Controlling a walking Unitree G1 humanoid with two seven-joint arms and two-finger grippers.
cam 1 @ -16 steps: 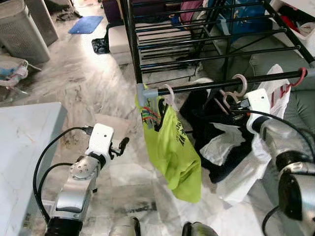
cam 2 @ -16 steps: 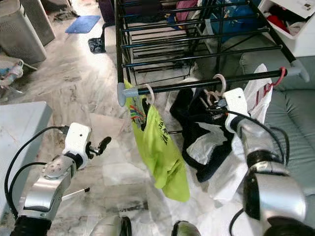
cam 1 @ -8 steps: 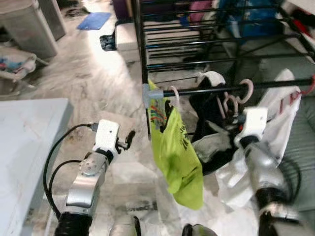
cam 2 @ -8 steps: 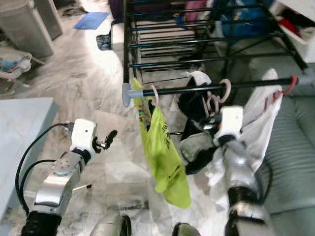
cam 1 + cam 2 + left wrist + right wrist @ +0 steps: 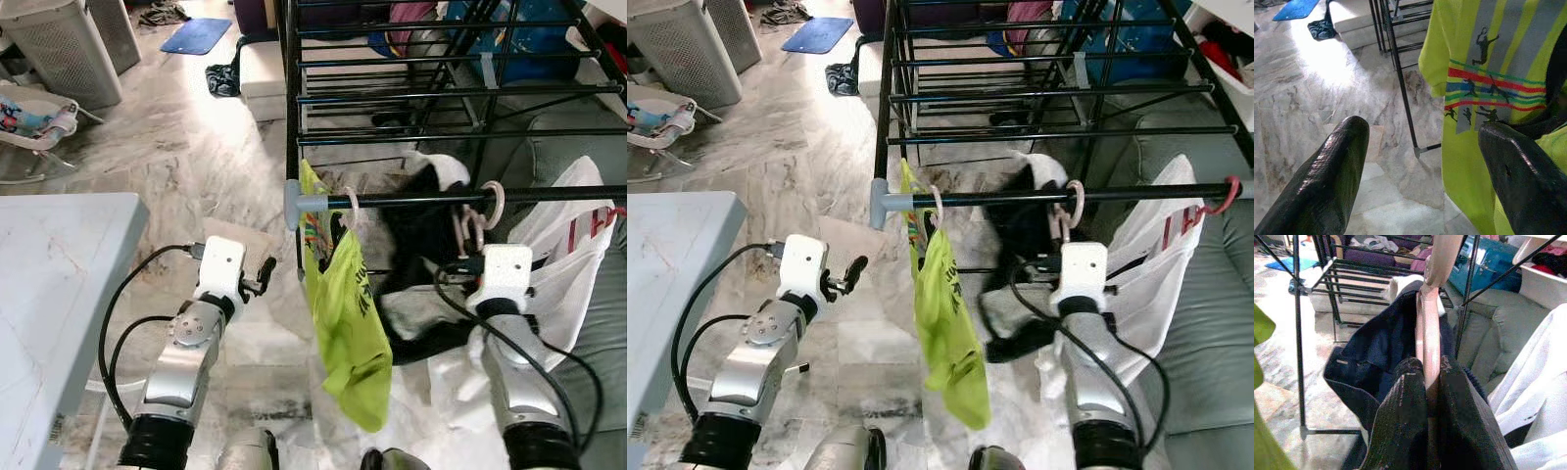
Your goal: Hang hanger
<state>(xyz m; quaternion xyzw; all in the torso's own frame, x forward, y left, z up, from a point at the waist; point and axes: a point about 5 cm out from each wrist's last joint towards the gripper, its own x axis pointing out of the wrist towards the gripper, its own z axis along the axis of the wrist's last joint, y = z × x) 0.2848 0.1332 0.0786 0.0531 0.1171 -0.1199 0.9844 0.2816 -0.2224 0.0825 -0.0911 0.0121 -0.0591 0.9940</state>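
Note:
A pink hanger [image 5: 1431, 340] carries a dark garment [image 5: 423, 227]. My right gripper [image 5: 1427, 382] is shut on its stem just below the black rail [image 5: 411, 199] of the drying rack. The hanger's hook [image 5: 490, 202] loops at the rail, with a second pink hook beside it. From the head camera, the right gripper [image 5: 464, 264] sits under that hook. A lime-green shirt [image 5: 348, 313] hangs near the rail's left end. My left gripper [image 5: 265, 276] is held open at mid height left of the shirt, its fingers [image 5: 1337, 166] wide apart and holding nothing.
A white garment [image 5: 568, 245] on a red hanger hangs at the rail's right end. The rack's black bars [image 5: 411, 93] stretch behind. A grey table [image 5: 49, 274] is at my left, a grey-green sofa [image 5: 607, 323] at my right, a blue mat [image 5: 196, 34] far back.
The head view has shifted and the rack now sits more square on. My right gripper, still shut on the pink hanger, has moved a little sideways. The left arm stays put.

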